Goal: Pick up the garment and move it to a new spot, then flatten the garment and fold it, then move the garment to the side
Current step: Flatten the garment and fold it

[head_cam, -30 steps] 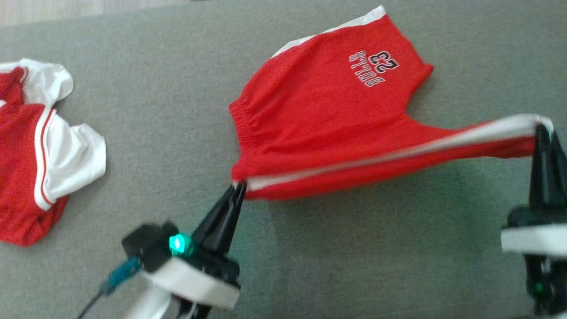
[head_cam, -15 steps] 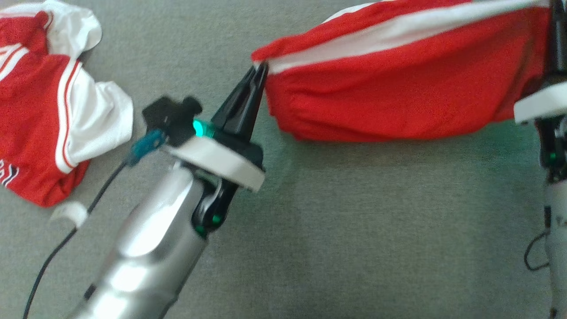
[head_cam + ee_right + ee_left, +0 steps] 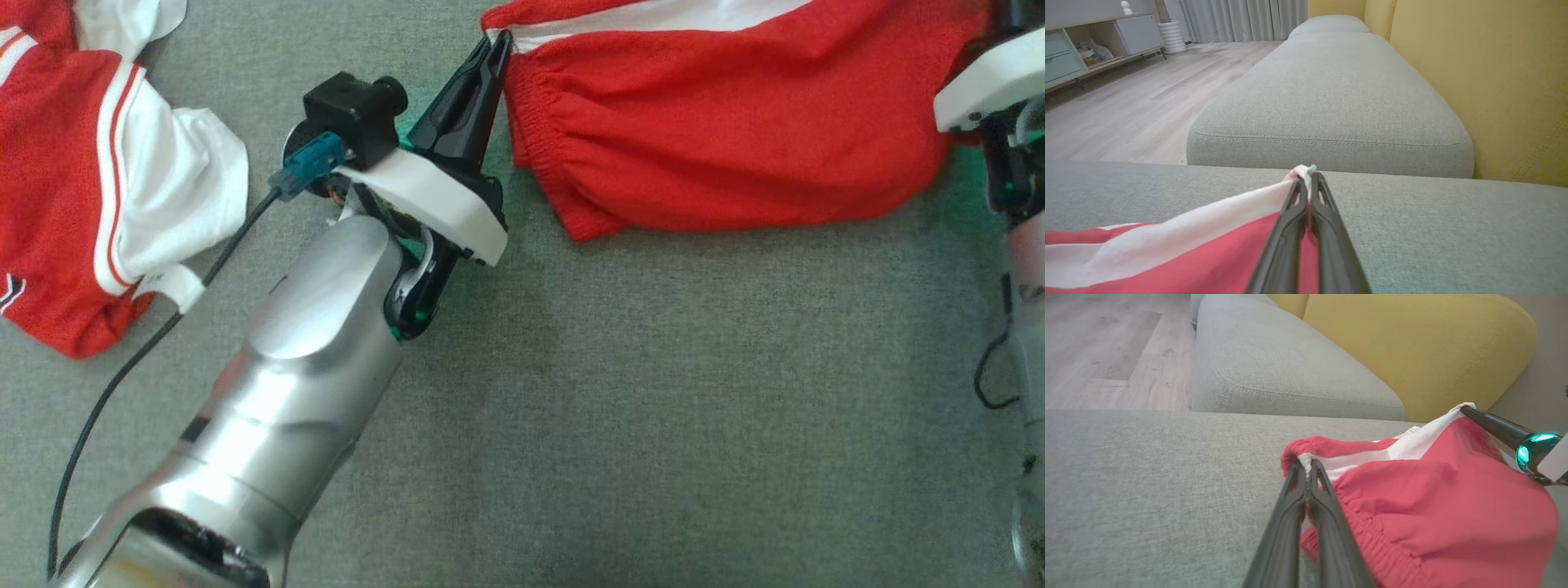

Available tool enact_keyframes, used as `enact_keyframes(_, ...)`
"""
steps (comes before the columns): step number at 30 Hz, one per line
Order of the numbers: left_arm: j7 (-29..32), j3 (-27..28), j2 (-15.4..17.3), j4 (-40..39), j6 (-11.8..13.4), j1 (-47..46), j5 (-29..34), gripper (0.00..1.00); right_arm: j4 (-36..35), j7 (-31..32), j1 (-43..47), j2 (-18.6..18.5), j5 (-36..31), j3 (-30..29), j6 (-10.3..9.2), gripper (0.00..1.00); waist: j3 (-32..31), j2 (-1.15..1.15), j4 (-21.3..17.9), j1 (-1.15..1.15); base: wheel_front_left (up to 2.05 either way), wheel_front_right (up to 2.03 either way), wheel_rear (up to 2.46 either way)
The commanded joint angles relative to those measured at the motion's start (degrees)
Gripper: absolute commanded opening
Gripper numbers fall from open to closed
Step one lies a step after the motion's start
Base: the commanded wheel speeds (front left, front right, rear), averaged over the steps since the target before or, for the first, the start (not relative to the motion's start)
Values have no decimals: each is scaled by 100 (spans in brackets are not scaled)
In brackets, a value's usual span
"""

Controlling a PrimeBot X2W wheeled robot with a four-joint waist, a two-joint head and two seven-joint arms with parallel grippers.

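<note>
The left gripper [image 3: 498, 39] is clamped on a waistband corner of the red garment [image 3: 735, 131] at top centre; the right gripper [image 3: 1308, 174] pinches its white stripe.

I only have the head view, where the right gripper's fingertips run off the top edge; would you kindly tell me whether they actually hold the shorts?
Observer: Yes; in the right wrist view the right gripper is shut on the white stripe of the shorts, a tuft poking past its tips.
Operator: Thank you. What lies beyond my top edge?
Observer: A yellow back cushion rises behind the grey seat, in the left wrist view.
Operator: And further along the sofa?
Observer: The right wrist view shows a further grey seat cushion beyond a gap, with wooden floor beside it.
</note>
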Motion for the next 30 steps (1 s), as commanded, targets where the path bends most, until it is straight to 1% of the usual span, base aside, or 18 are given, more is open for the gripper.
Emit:
enact_keyframes(1, -184, 61, 77, 1, -27, -224, 87, 28, 24, -127, -149, 17, -34, 70, -4, 14, 9, 0, 19, -1, 0, 0, 0)
enact_keyframes(2, -277, 22, 72, 96, -28, -257, 132, 40, 151, -189, -194, 32, -28, 62, -4, 33, 2, 0, 31, -1, 0, 0, 0)
enact_keyframes(3, -360, -9, 65, 179, -29, -269, 162, 67, 272, -259, -224, 41, -8, 47, -4, 87, -15, 0, 48, -1, 0, 0, 0)
enact_keyframes(4, -428, -31, 57, 248, -30, -263, 182, 100, 367, -364, -241, 52, 27, 14, -4, 100, -40, 0, 68, -1, 0, 0, 0)
enact_keyframes(7, -595, -54, 34, 352, -10, -158, 275, 100, 613, -613, -162, 110, 184, -13, -4, 100, -154, 0, 129, -1, 0, 0, 0)
enact_keyframes(9, -655, -33, 30, 302, 80, -7, 400, 100, 707, -720, -38, 131, 310, -6, -4, 100, -251, 0, 163, -1, 0, 0, 0)
enact_keyframes(10, -671, -16, 56, 230, 178, 87, 525, 100, 736, -757, 43, 138, 375, 2, -4, 100, -304, 0, 176, -1, 0, 0, 0)
enact_keyframes(12, -679, 150, 191, -308, 578, 306, 1055, 100, 805, -775, 212, 151, 521, 21, -4, 100, -393, 0, 190, -1, 0, 0, 0)
enact_keyframes(14, -681, 409, 288, -962, 920, 791, 1500, 100, 943, -726, 356, 131, 622, 7, -4, 100, -489, 0, 187, -1, 0, 0, 0)
enact_keyframes(15, -681, 540, 321, -1267, 1042, 1069, 1676, 100, 1032, -691, 408, 101, 645, -6, -4, 100, -534, 0, 200, -1, 0, 0, 0)
enact_keyframes(17, -682, 835, 320, -1782, 1178, 1632, 1866, 100, 1249, -630, 471, 33, 706, -102, -4, 100, -623, 0, 255, -1, 0, 0, 0)
enact_keyframes(19, -683, 1104, 299, -2205, 1252, 2123, 2051, 100, 1518, -586, 512, -91, 686, -207, -4, 100, -703, 0, 358, -1, 0, 0, 0)
enact_keyframes(20, -683, 1104, 299, -2205, 1252, 2123, 2051, 100, 1518, -586, 512, -91, 686, -207, -4, 100, -703, 0, 358, -1, 0, 0, 0)
enact_keyframes(21, -683, 1214, 280, -2376, 1267, 2341, 2136, 100, 1658, -558, 526, -145, 662, -245, -4, 100, -737, 0, 418, -1, 0, 0, 0)
enact_keyframes(27, -683, 1660, 125, -2952, 1170, 3290, 2470, 100, 2319, -236, 537, -190, 825, -312, -4, 100, -897, 0, 762, -1, 0, 0, 0)
enact_keyframes(28, -683, 1710, 103, -3021, 1148, 3394, 2521, 100, 2379, -183, 535, -191, 880, -282, -4, 55, -918, 0, 812, -1, 0, 0, 0)
enact_keyframes(29, -683, 1753, 82, -3080, 1124, 3493, 2566, 100, 2419, -152, 538, -203, 911, -228, -4, 20, -944, 0, 850, -1, 0, 0, 0)
enact_keyframes(30, -683, 1802, 62, -3138, 1111, 3589, 2601, 100, 2449, -157, 542, -224, 940, -186, -4, 0, -976, 0, 879, -1, 0, 0, 0)
